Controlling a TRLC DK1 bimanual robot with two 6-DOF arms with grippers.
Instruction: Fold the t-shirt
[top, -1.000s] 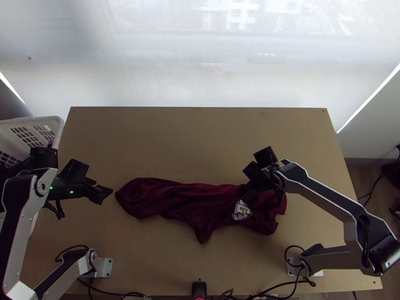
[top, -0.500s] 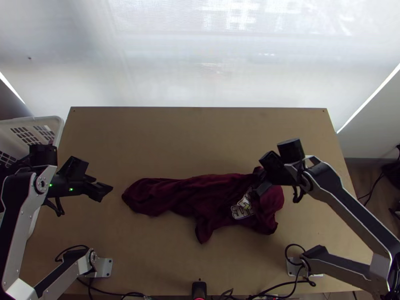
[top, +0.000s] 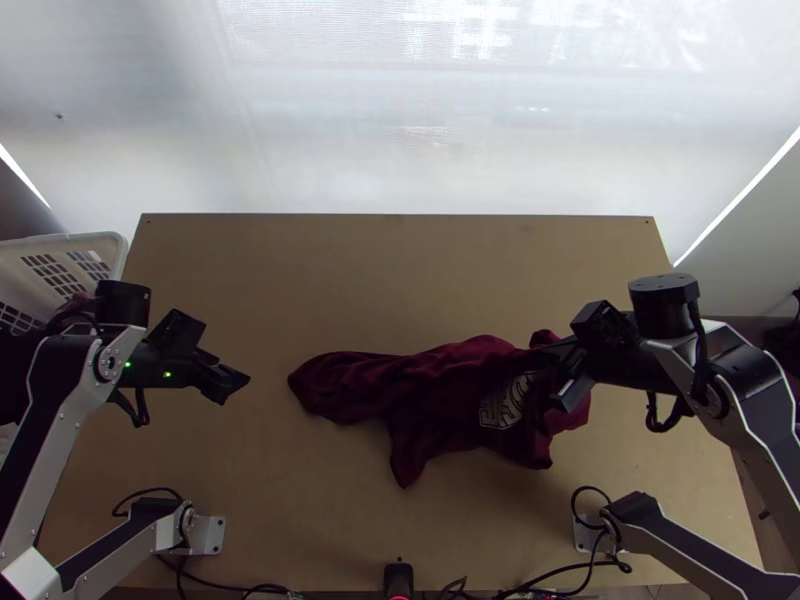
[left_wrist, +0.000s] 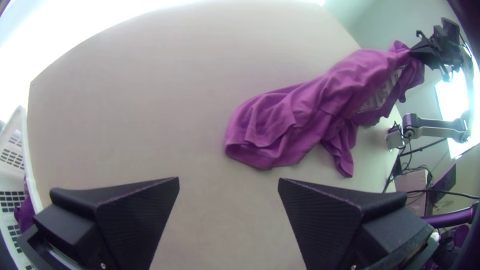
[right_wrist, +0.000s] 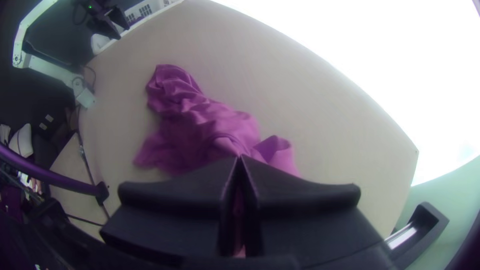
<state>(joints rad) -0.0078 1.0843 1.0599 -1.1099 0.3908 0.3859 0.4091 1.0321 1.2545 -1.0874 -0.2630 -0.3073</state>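
We are pinching the t-shirt (top: 440, 385) near its printed end in the closed right gripper (right_wrist: 240, 156); from there the cloth is trailing, bunched and creased, across the table (top: 380, 270); the left gripper (left_wrist: 229, 181) is hanging open, well apart from it; for spreading it well, we should be lifting gently, gripping a loose edge with the left, then drawing evenly so the layers are opening rather than twisting.

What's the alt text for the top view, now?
Right gripper grips the bunched dark-red t-shirt near its white print, on a wooden table. Left gripper is off the shirt's other end, beside a white basket.
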